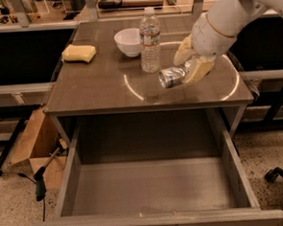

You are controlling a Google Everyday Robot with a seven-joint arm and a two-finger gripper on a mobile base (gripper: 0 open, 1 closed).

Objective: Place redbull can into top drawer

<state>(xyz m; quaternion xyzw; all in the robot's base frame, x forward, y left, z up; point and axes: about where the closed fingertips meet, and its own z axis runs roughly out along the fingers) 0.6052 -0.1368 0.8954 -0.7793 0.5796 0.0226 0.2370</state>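
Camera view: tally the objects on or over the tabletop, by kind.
Water bottle: 1
White bowl: 1
Yellow sponge: 1
Redbull can: 1, held by the gripper over the table, right side
Total: 4

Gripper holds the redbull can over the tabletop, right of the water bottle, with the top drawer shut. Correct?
No: the camera view shows the top drawer pulled open. The rest holds: the gripper grips the redbull can over the tabletop, right of the water bottle.
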